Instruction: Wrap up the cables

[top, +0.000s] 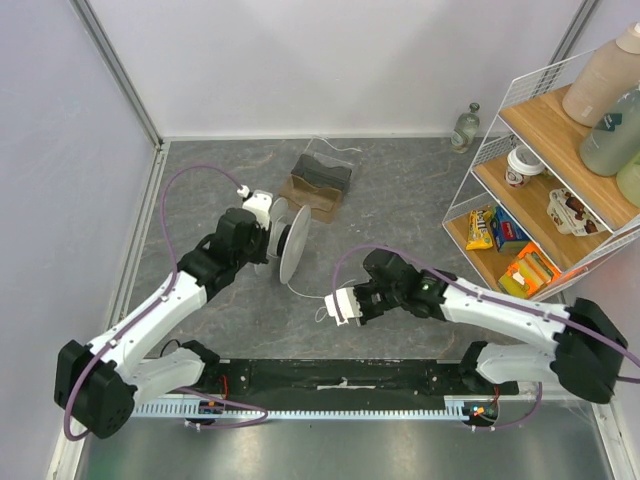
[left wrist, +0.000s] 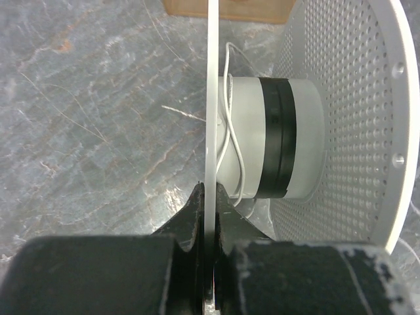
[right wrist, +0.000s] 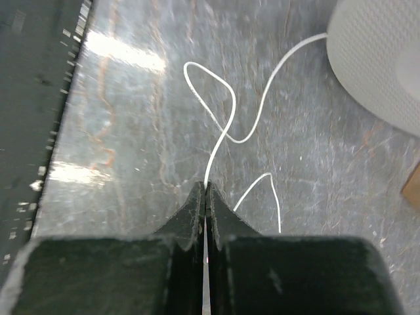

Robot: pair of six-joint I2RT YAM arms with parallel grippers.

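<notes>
A white spool [top: 292, 240] stands on edge mid-table, with perforated flanges [left wrist: 348, 118] and a white core banded in black [left wrist: 275, 138]. The thin white cable [left wrist: 226, 131] runs in a few loose turns over the core. My left gripper [left wrist: 211, 190] is shut on the thin edge of the near flange [left wrist: 212, 98]. From the spool [right wrist: 380, 59] the cable [right wrist: 226, 125] trails over the table in loose curls to my right gripper [right wrist: 207, 187], which is shut on it. In the top view the right gripper [top: 335, 305] sits just right of and nearer than the spool.
A cardboard box holding a dark object [top: 320, 180] lies behind the spool. A wire shelf [top: 545, 170] with bottles and snack packs fills the right side. A small bottle [top: 465, 128] stands by the back wall. A black rail [top: 340, 378] runs along the near edge.
</notes>
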